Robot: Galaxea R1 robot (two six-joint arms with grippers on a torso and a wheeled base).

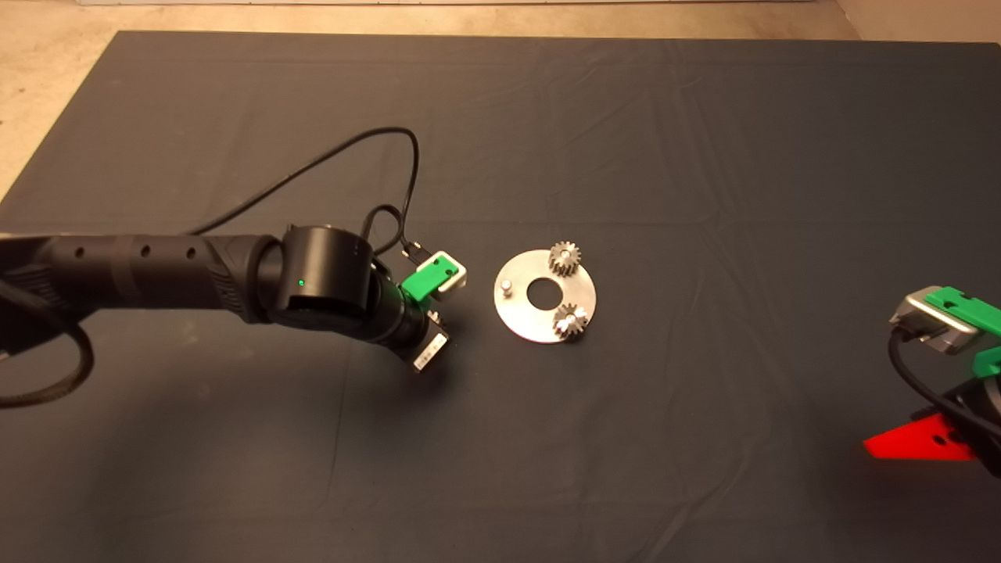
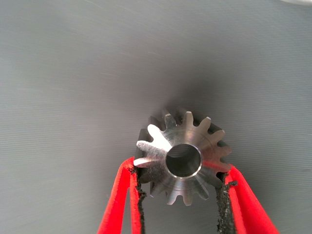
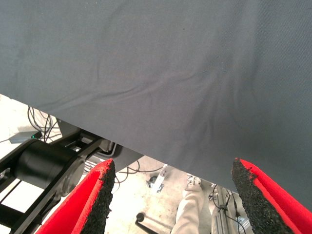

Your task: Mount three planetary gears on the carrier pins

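A creased dark fabric mat (image 1: 704, 156) covers my table, pale floor beyond its far edge. My left gripper (image 2: 184, 195) pinches a small shiny silver steel toothed gear (image 2: 183, 156), bore facing my wrist camera, beside the flat round silver disc (image 1: 520, 317). My right gripper (image 3: 173, 190), spread, waits at the mat's right edge.

dark mat (image 1: 626, 141): creased | beige floor (image 1: 47, 102) beyond it | person's leg (image 3: 191, 212), cables (image 3: 41, 122) on floor

Left gripper (image 2: 183, 195) fingers hidden under own wrist in head view, beside silver disc (image 1: 516, 313). Held gear (image 2: 183, 158) unseen there too. Right gripper (image 1: 915, 447) cut off by frame edge. Leg (image 3: 192, 214) (person, probably) cropped beyond mat (image 3: 170, 73).
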